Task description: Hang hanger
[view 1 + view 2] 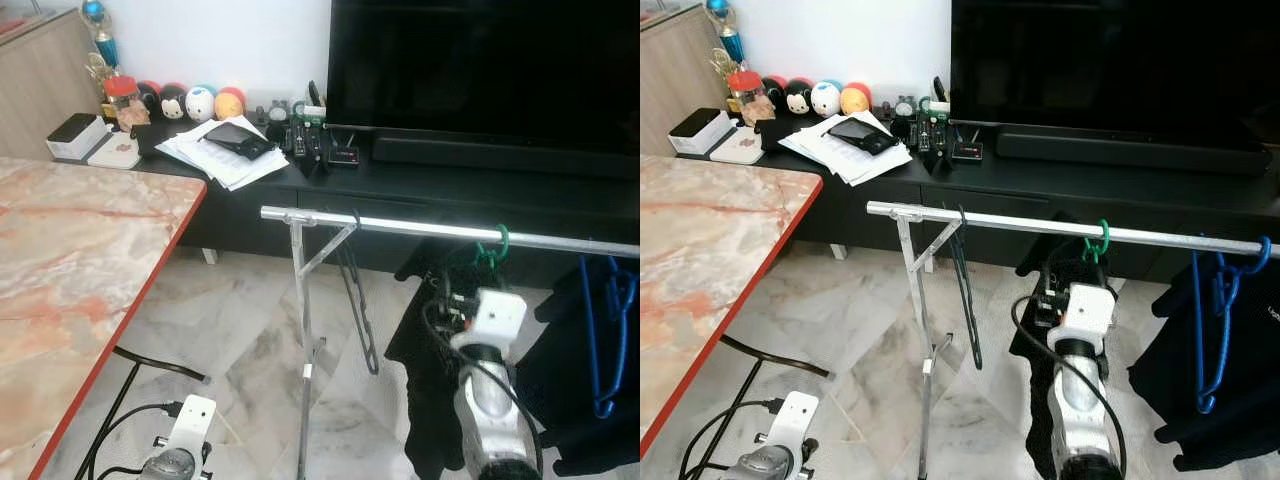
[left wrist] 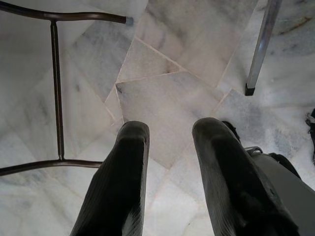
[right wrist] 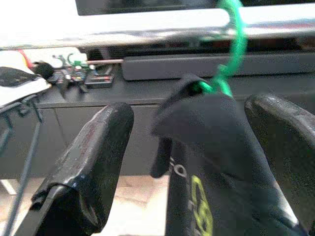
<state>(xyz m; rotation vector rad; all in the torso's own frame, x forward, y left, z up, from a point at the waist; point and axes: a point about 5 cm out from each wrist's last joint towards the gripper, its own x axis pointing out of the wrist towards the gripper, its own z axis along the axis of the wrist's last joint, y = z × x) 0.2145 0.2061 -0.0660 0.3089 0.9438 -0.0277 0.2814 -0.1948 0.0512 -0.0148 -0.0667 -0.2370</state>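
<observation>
Bare stretch of silver rail (image 1: pixel 1030 227) between black hanger (image 1: pixel 965 290) and green hanger (image 1: pixel 1098 240) — beyond the green one, open rail, then blue hanger (image 1: pixel 1210 320) with dark clothing.

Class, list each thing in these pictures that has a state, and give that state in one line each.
Green hanger: hooked on rail, carrying black garment.
Blue hanger: hung, bare.
Black hanger: hung, bare.
Television: off.
Right gripper: open, beside garment.
Left gripper: open, empty, over floor.
</observation>
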